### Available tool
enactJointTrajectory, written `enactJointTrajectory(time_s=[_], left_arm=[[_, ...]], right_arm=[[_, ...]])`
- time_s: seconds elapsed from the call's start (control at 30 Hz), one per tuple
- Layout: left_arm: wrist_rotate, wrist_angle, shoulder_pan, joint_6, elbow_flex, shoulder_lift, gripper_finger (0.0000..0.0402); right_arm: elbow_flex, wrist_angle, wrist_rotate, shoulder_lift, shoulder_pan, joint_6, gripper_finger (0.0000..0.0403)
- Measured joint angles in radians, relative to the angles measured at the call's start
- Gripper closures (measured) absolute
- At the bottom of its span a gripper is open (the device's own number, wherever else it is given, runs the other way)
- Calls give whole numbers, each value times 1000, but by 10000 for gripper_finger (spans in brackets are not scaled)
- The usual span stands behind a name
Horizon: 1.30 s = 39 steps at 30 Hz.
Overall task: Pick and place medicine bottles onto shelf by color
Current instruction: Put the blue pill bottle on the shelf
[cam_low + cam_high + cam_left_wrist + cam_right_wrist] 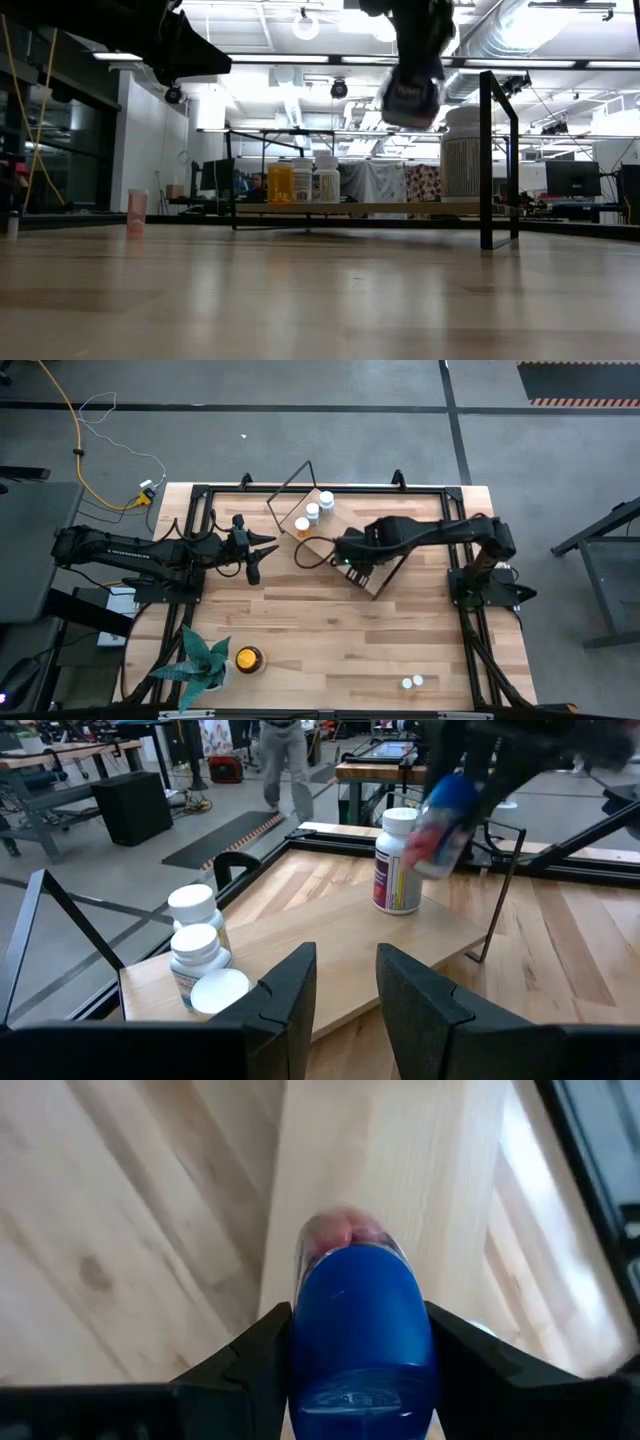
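Note:
My right gripper (360,1345) is shut on a blue-capped medicine bottle (360,1320) above the shelf (372,582), a light wood board with dark wire end frames lying slantwise on the table. On the board's far end stand an orange bottle (302,525) and two white-capped white bottles (313,511) (327,499). A larger white bottle (397,860) stands upright on the board just beside the blue-capped one (445,820). My left gripper (345,985) is open and holds nothing, to the left of the shelf (262,550). My right gripper pinches the blue-capped bottle by the sides of its cap, one finger (262,1355) on each side. The bottle lies along the fingers, with its pale far end (340,1230) pointing away. It is tilted and lifted clear above the shelf board (410,95).
A green leafy plant (200,660) and an amber bottle with a yellow cap (248,658) stand near the table's near left corner. Two small white-capped bottles (412,681) stand by the near edge on the right. A dark frame (200,495) rims the table.

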<state>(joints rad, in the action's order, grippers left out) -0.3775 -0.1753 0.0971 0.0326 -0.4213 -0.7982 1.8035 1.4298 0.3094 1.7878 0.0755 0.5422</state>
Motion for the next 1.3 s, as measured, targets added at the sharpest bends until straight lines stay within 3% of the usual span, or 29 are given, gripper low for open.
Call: enactJointTrajectory(time_s=[0.23, 0.63, 1.03, 1.3], left_arm=[[0, 0, 0, 0, 0, 0, 302], [0, 0, 0, 0, 0, 0, 302], [0, 0, 0, 0, 0, 0, 302], [0, 0, 0, 0, 0, 0, 302]], right_arm=[[-141, -50, -129, 1, -52, 5, 228], [-304, -143, -167, 0, -77, 63, 228], [-327, -160, -209, 0, -111, 217, 212], [-327, -160, -209, 0, -112, 192, 189]])
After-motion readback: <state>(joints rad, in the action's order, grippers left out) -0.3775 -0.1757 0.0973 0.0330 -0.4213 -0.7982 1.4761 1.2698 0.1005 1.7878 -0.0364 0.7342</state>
